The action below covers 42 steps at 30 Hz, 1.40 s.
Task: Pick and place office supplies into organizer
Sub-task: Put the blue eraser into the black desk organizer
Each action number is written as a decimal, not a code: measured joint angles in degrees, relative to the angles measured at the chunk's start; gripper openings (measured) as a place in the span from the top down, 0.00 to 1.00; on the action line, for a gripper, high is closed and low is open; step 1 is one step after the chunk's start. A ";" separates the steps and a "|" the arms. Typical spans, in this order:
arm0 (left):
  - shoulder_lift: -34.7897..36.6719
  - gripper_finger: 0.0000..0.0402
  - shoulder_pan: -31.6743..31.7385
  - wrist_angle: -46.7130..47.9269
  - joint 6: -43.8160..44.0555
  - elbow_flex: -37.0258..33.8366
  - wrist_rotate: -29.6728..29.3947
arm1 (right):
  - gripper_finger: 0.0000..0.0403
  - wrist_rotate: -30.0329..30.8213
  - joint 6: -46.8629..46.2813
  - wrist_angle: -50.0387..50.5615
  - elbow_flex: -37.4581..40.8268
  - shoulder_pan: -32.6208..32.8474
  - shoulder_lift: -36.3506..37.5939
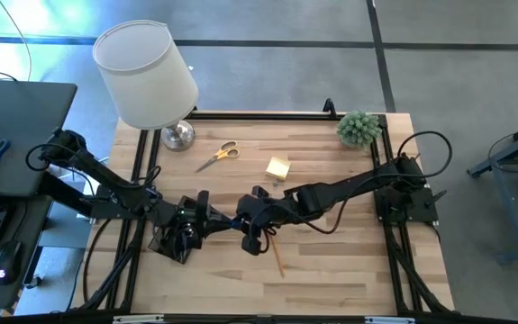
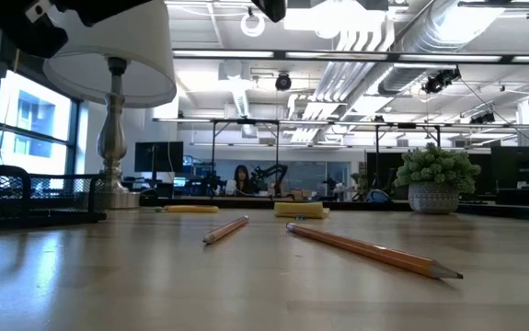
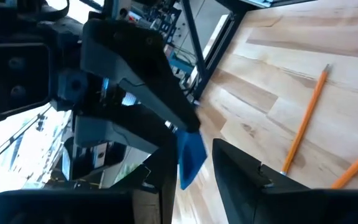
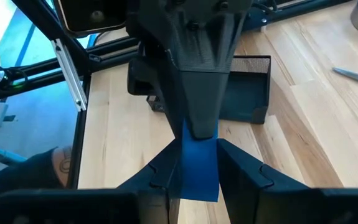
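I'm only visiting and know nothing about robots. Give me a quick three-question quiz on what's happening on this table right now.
1. True or false: the scissors lie inside the black tray.
2. How many pencils lie on the table?
3. What do the left pincer and the right pincer grip together? A: a sticky-note pad. B: a blue piece. C: a pen.

Key: 1 false, they lie on the bare wood near the lamp. 2 two. 3 B.

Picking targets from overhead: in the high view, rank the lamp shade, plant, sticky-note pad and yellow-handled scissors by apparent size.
1. Lamp shade, though it sits nearer the camera.
2. Plant.
3. Yellow-handled scissors, longer but thin.
4. Sticky-note pad; close to the scissors, so unsure.
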State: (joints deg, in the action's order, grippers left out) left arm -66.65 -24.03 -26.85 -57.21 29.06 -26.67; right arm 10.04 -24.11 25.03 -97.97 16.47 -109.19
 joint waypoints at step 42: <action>0.00 0.99 -8.19 6.71 5.12 0.02 -14.15 | 0.56 6.28 4.27 5.87 0.04 2.93 0.00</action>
State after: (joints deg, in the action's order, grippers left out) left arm -66.65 -32.22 -20.14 -52.09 29.08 -40.83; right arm 16.32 -19.84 30.91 -97.94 19.40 -109.19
